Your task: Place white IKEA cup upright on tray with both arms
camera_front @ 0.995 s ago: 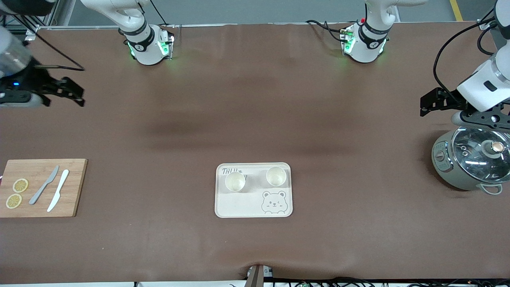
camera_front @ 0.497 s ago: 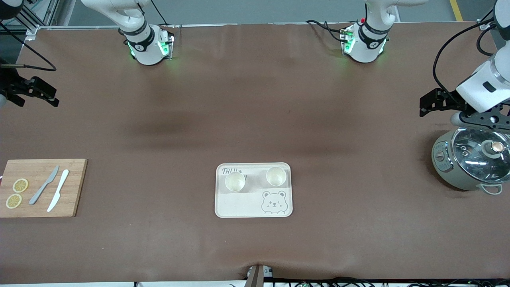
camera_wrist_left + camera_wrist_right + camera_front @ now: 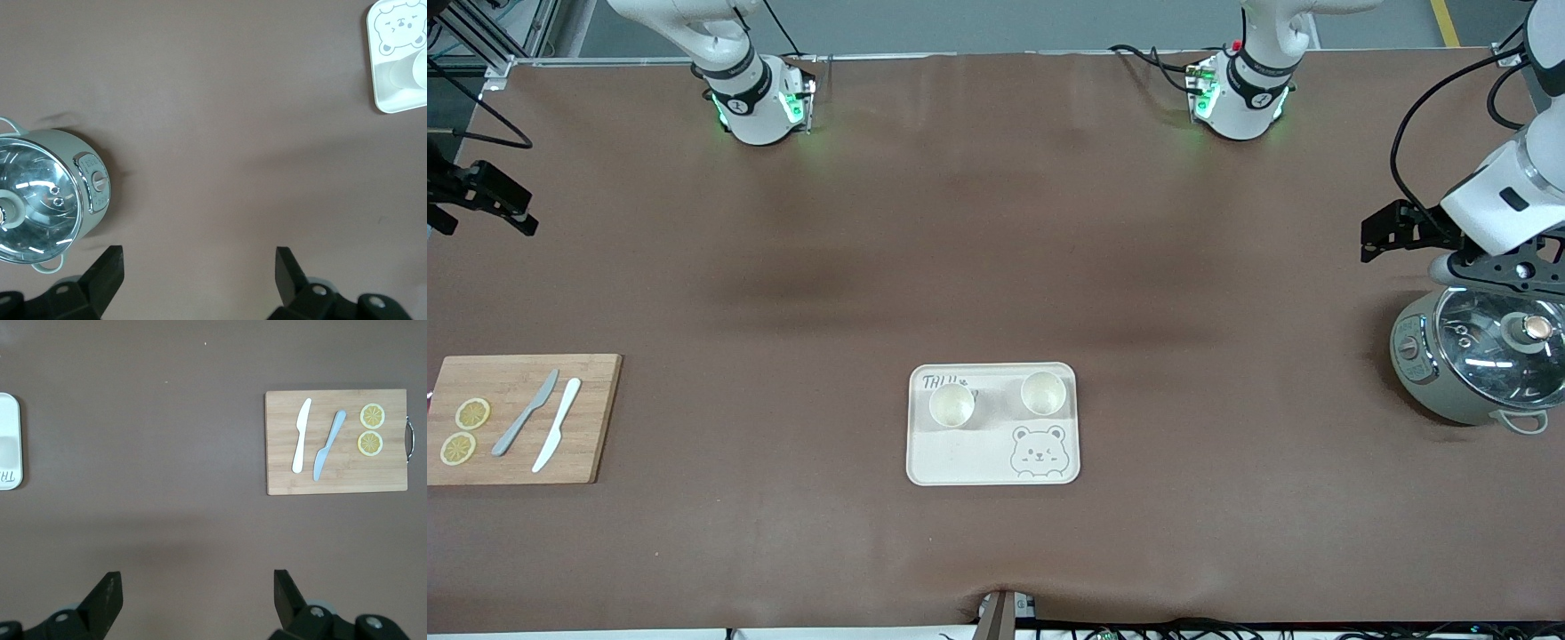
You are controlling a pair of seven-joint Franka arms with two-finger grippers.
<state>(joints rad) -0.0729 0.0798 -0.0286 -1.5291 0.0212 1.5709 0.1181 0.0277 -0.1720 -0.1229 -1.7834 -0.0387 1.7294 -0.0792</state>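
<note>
The cream bear-face tray (image 3: pixel 960 458) lies mid-table, toward the front camera. Two white cups stand upright on it, one (image 3: pixel 951 405) toward the right arm's end and one (image 3: pixel 1043 393) toward the left arm's end. My left gripper (image 3: pixel 1371 238) is open and empty in the air beside the pot. In the left wrist view (image 3: pixel 198 270) its jaws stand wide over bare table, with the tray (image 3: pixel 371 60) and a cup (image 3: pixel 400 73) at one corner. My right gripper (image 3: pixel 516 212) is open and empty over the right arm's end of the table; the right wrist view (image 3: pixel 197 593) shows the tray's rim (image 3: pixel 10 440).
A wooden cutting board (image 3: pixel 591 418) with two knives (image 3: pixel 559 423) and lemon slices (image 3: pixel 471 413) lies at the right arm's end; it also shows in the right wrist view (image 3: pixel 337 473). A grey pot with a glass lid (image 3: pixel 1480 356) stands at the left arm's end.
My right gripper has drawn back toward the right arm's end of the table. My left gripper has shifted only slightly. The tray and cups have not moved.
</note>
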